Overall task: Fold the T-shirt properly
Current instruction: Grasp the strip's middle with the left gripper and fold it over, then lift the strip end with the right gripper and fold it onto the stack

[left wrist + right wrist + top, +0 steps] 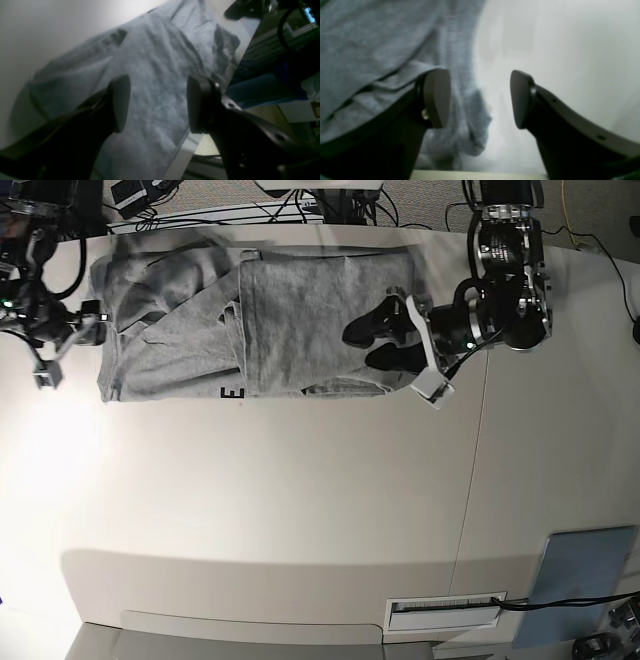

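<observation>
- T-shirt (250,330) is lying flat on the desk (300,510), partly folded already: its long axis runs from one arm to the other, so each pincer sits at one short end of it.
- Left pincer (385,340) is the one actually over the cloth. It hangs above the doubled-over end, jaws apart with nothing between them; in its own wrist view you just see grey fabric (155,82) through the gap.
- Right pincer (62,352) is off the opposite end, just beside the cloth, not on it. Jaws are wide apart and empty. From its wrist view the shirt (382,45) lies to one side of the gap, with a loose hem edge right by one finger (437,97) and bare desk on the other side.
- So the thing the next move hangs on, I'd say: the cloth stretches away from each pincer toward the other one, and the next fold probably has to bring one short end over along that long axis.
- Left arm looks better placed for it, since it's already above the fabric; the right one would have to reach in sideways to catch that edge first.
- Some black lettering (232,392) peeks out at the long edge, near the middle.
</observation>
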You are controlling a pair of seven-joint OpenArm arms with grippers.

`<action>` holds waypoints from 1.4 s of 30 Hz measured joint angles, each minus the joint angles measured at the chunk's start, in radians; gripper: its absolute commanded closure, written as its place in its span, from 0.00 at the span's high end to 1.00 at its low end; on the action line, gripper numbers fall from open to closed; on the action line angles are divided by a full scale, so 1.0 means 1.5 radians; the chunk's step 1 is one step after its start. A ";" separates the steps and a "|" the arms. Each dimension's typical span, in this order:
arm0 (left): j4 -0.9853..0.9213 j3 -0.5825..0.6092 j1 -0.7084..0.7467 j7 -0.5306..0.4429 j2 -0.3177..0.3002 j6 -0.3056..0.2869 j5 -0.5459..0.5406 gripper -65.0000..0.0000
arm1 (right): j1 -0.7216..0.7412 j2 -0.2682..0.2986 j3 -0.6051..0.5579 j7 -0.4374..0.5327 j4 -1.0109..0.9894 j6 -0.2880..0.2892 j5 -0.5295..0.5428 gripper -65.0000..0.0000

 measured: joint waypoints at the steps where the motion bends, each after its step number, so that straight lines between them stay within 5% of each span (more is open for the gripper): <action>1: 0.000 0.000 0.003 0.000 -0.006 0.000 0.000 0.55 | 0.003 0.000 0.018 -0.001 -0.024 0.022 0.028 0.57; 7: 0.000 -0.001 0.009 0.002 -0.004 -0.001 -0.023 0.55 | 0.040 -0.004 0.042 -0.049 -0.165 0.111 0.180 0.57; 15: 0.000 0.000 0.009 0.002 -0.004 -0.001 -0.023 0.55 | 0.077 -0.007 0.031 -0.084 -0.253 0.137 0.320 0.57; 31: 0.000 0.000 0.012 -0.014 -0.005 -0.003 0.004 0.55 | 0.081 -0.110 0.034 -0.073 -0.251 0.142 0.358 0.57; 34: 0.000 0.000 0.012 -0.014 -0.005 -0.003 0.005 0.55 | 0.081 -0.121 0.034 -0.073 -0.251 0.166 0.360 0.48; 40: 0.000 0.000 0.013 -0.013 -0.004 -0.003 0.018 0.55 | 0.080 -0.122 0.033 -0.075 -0.252 0.185 0.320 0.02; 42: 0.000 0.000 0.013 -0.013 -0.005 -0.003 0.038 0.55 | 0.080 -0.120 0.033 -0.038 -0.252 0.185 0.291 0.00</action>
